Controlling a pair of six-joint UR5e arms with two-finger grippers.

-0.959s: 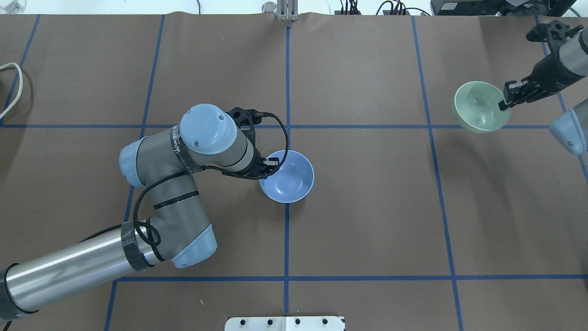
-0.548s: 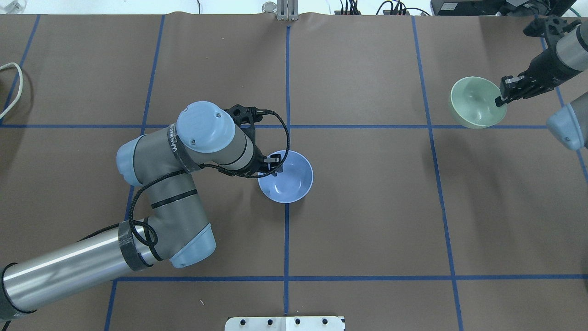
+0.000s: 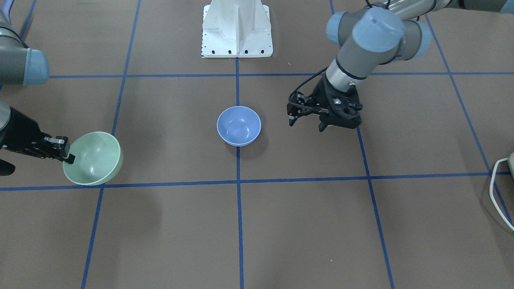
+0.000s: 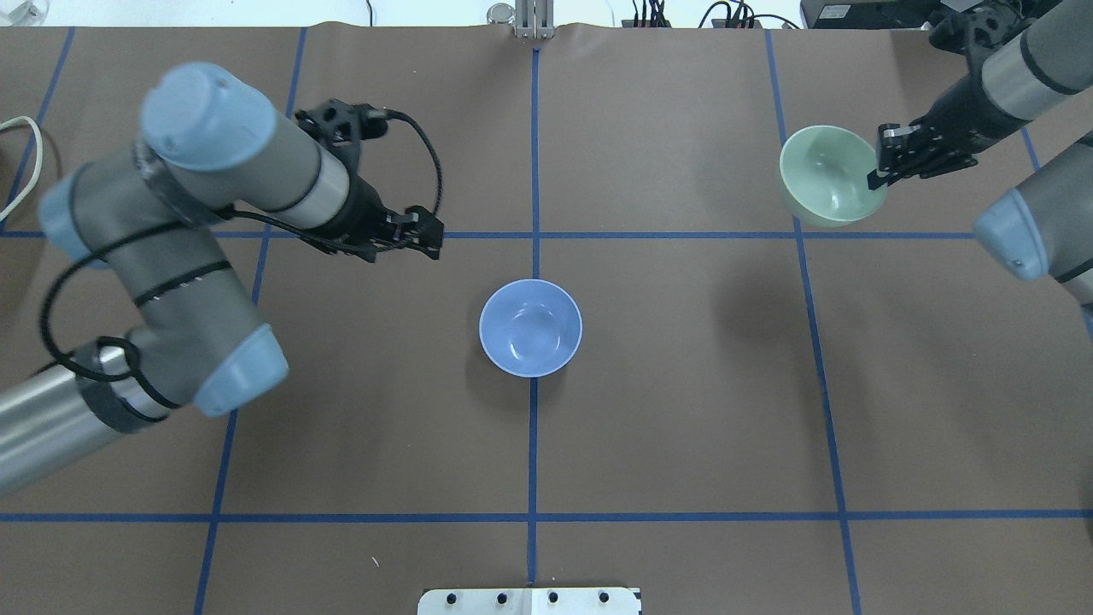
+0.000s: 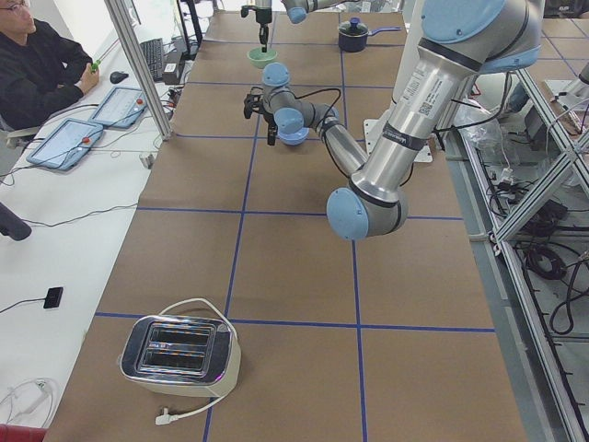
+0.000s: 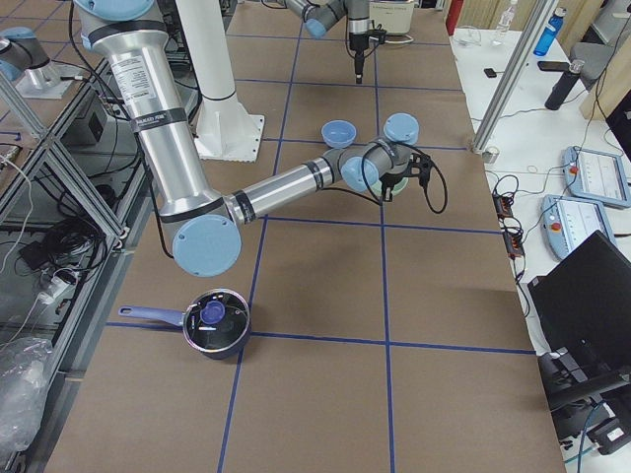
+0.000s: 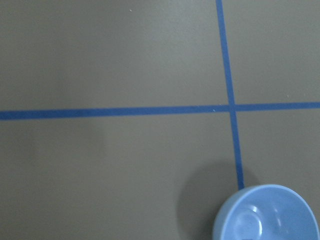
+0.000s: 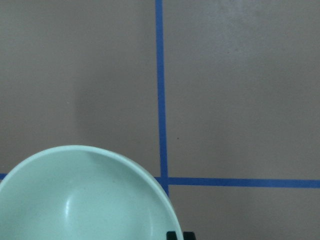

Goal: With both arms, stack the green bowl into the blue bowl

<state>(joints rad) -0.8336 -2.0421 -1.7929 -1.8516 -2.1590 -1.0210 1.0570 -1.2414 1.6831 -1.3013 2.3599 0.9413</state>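
Two bowls, not yet nested. The green bowl (image 4: 827, 179) is held clear of the table, well apart from the blue bowl (image 4: 530, 328), on that bowl's robot-right side and farther from the base. The right gripper (image 4: 879, 169) is pinched on one spot of the green rim, one finger inside and one outside; the bowl hangs tilted from it. The left gripper (image 3: 306, 124) stands near the blue bowl on its robot-left side, jaws spread, holding nothing and not touching it.

Risks (judgement):
- A single-point rim pinch on glossy plastic could let the green bowl swivel or slip during the carry across.
- A tilted release could make it land rim-on-rim and tip out instead of seating.
- The blue bowl sits free and unsteadied, so an off-centre descent could shove it aside.

Green bowl: pale mint, smooth, plain, shiny inside, about the blue bowl's size, so the fit looks snug.
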